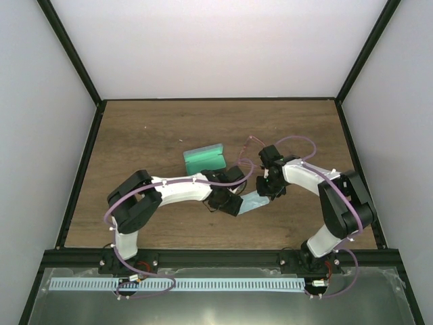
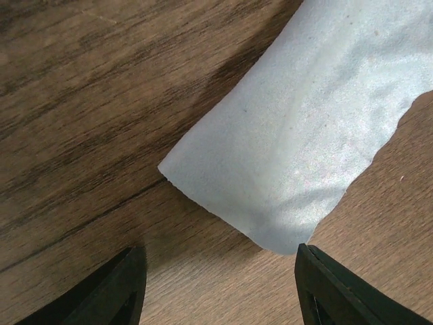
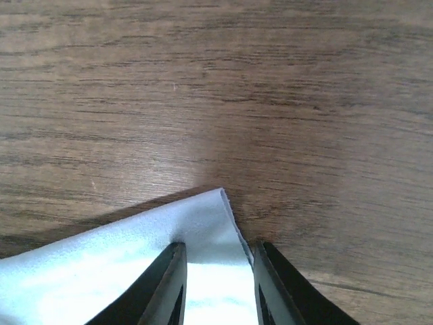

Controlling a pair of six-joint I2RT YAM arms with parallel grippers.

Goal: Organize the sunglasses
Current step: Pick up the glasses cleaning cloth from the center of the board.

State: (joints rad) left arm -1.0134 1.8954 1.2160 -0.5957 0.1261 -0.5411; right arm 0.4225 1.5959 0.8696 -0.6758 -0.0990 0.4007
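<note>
Two arms of mine bend inward over the brown wooden table point(image 1: 135, 135), their ends meeting near its middle. Behind them, toward the far side, a teal case point(image 1: 205, 160) lies open, just beyond my left wrist. Between the two arm ends a pale blue cloth point(image 1: 253, 202) stretches in a narrow band, running from my right side down toward my left.

My left gripper point(image 2: 220, 252) is spread wide. Its two dark fingers point(image 2: 122, 288) stand well apart, and the rounded end of the cloth lies just ahead of them on the wood, touching neither.

My right gripper point(image 3: 218, 254) is drawn in narrow on one corner of the cloth. The cloth passes between its fingers point(image 3: 166, 284), and its pointed tip pokes out just past them, throwing a shadow on the wood beneath.

The sunglasses I cannot make out in any view. Whether the case or an arm hides them I cannot tell, so I cannot say how they lie relative to either gripper.
</note>
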